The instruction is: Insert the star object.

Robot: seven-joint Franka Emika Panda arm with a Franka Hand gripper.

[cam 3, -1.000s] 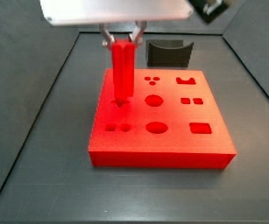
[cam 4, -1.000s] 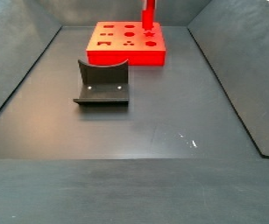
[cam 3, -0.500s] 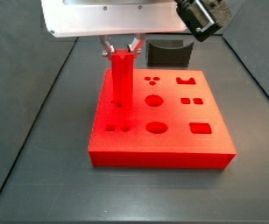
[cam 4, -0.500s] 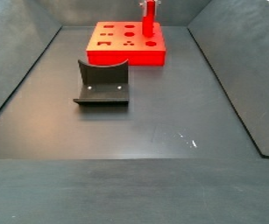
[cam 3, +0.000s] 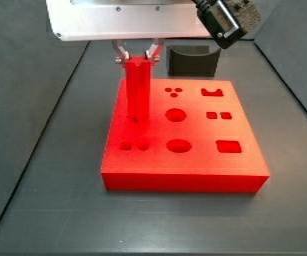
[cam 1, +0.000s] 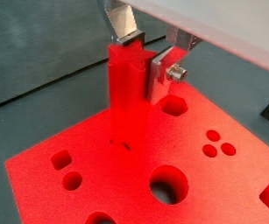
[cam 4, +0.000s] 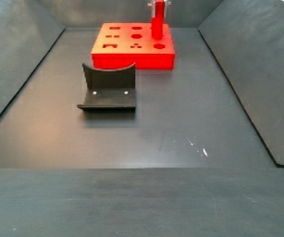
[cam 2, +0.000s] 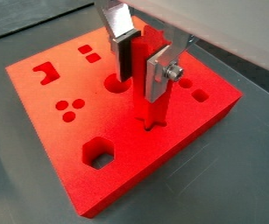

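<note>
1. A dark grey floor [cam 3: 36, 150] lies at the left in a side view, bare along the red block's near edge.
2. The red block [cam 3: 203, 165] sits flat on that floor; its top is cut with shaped holes: rounds, squares, small dot groups and a notched slot [cam 3: 213, 94].
3. Toward the block's left side the star object [cam 3: 140, 90], a slim bright red rod, stands upright with its lower end at a small hole [cam 3: 134, 121] in the block's top. How deep it sits cannot be told.
4. The gripper [cam 3: 138, 52] is directly above, under a pale grey wrist housing. Both wrist views show its silver fingers [cam 1: 166, 68] closed against opposite faces of the rod's upper end, with only the rod between them.
5. In a wrist view the rod [cam 2: 152, 87] meets the block [cam 2: 54, 122] beside a large round hole [cam 2: 116, 85]; its foot lies in shadow there.
6. Right of the gripper, behind the block's far edge, stands a dark grey curved piece [cam 3: 193, 58], apart from the rod.
7. In a side view a dark L-shaped fixture [cam 4: 107, 88] stands on the floor well apart from the block [cam 4: 131, 51], with the rod [cam 4: 158, 20] upright near the block's right end.
</note>
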